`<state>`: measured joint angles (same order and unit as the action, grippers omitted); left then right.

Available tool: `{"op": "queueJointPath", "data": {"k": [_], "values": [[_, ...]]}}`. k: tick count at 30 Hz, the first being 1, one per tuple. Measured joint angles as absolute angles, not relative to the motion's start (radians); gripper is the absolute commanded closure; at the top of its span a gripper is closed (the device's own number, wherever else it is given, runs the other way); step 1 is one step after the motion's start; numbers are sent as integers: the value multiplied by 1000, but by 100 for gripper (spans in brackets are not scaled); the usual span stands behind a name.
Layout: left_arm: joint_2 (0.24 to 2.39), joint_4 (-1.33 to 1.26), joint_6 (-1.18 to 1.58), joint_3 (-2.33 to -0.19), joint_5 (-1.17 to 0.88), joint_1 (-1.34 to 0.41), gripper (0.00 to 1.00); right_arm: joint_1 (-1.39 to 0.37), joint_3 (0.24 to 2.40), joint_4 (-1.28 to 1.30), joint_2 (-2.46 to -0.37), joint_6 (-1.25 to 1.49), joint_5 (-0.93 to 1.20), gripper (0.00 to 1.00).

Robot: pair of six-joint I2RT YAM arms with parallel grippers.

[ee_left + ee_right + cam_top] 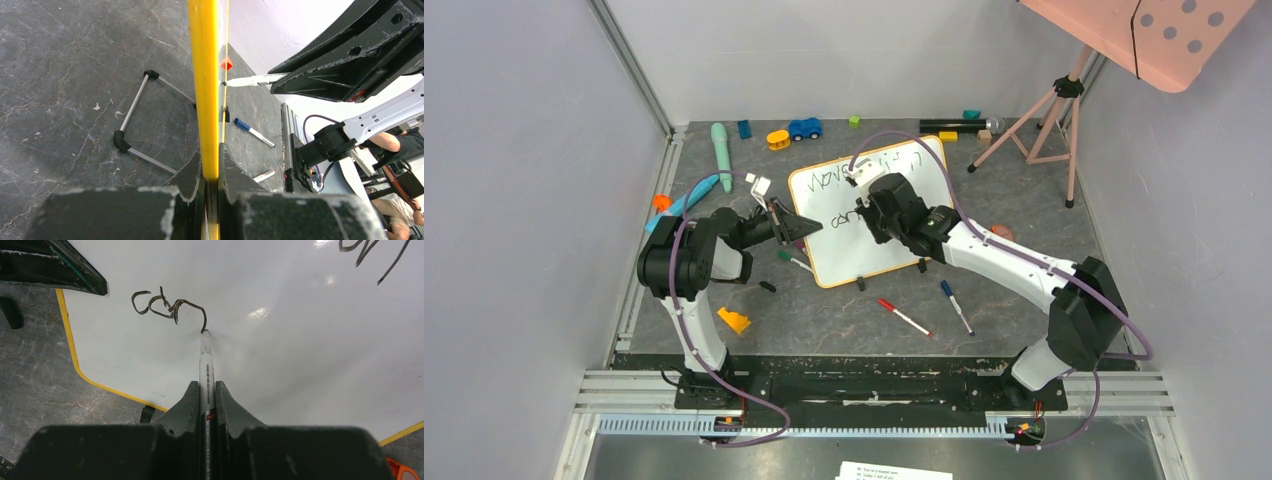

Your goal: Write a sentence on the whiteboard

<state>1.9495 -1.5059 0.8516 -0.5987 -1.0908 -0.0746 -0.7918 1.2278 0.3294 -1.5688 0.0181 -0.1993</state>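
1. White writing surface in a thin orange-yellow frame with rounded corners: the whiteboard (854,250) lies at the middle of the dark grey tabletop (1024,180), between the two arms. Its two small black feet are at the near edge.
2. Left hand (211,165): closed tight on the frame at the board's left edge, with nothing else in it. Judged purpose: to pin the board so that the pressure of writing does not slide it.
3. Right hand (205,390): closed round a white marker (205,365), which lies lengthwise between the fingers with its tip forward. The tip touches the board at the tail of the last stroke. Judged purpose: the barrel runs in line with the hand, so the wrist can steer each stroke.
4. Sentence (165,305), condition: thin, wobbly dark lines.
   - The far row reads roughly "Move" plus further marks that are hard to read from above.
   - The near row is only begun, with three joined letters, "con" or "can"; I cannot tell which.
   - Bare white shows around the near row, on the side where the pen tip rests, so the writing is judged partway done.
5. Spare items: a red marker (904,317) and a blue marker (957,307) lie on the tabletop on the near side of the board, apart from both hands. They are likely spare colours, not needed now.
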Motion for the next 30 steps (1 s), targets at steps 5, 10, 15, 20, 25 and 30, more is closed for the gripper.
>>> {"op": "queueJointPath", "data": {"k": [5, 10, 15, 20, 25, 30], "values": [[1950, -1506, 852, -599, -1092, -75, 98, -782, 1228, 324, -1551, 15, -209, 100], [1950, -1506, 852, -599, -1092, -75, 98, -776, 1242, 324, -1550, 15, -227, 100], [1950, -1506, 852, -599, -1092, -75, 98, -768, 1280, 323, -1554, -1, -234, 100], [1950, -1506, 852, -599, -1092, -75, 98, -757, 1313, 319, -1569, -12, -238, 100], [1950, -1506, 852, -599, -1092, -75, 98, -754, 1324, 316, -1595, -12, -239, 100], [1950, -1506, 852, -599, -1092, -75, 98, -755, 1326, 316, -1599, -13, -238, 100]]}}
